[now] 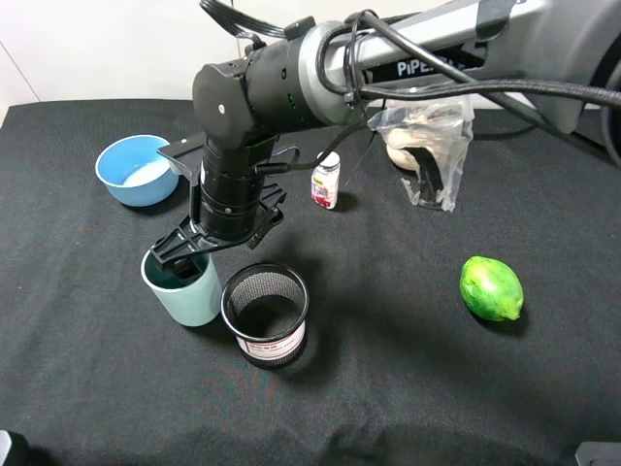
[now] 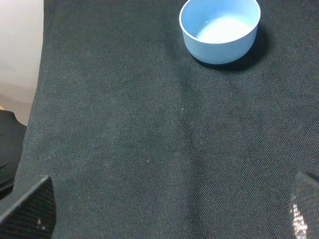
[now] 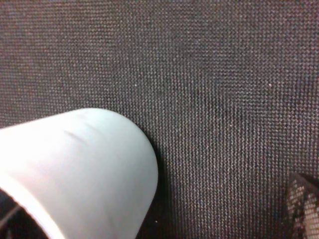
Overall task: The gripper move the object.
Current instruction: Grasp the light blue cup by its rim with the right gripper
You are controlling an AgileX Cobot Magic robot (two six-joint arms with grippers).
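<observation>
1. The right pincer (image 1: 182, 257), extended across the table (image 1: 388, 388), is pictured with jaws spread wide open over the mouth of the teal cup (image 1: 186, 291).
2. The cup is stood upright in the table's left half, nearer the front edge, with a mesh holder (image 1: 265, 316) just beside it.
3. Bare cloth is seen toward the left and front edges, and between holder and lime (image 1: 491, 288).
4. A blue bowl (image 1: 136, 170) is set near the far left corner.
5. The left pincer (image 2: 164, 214) is held open over bare cloth.
</observation>
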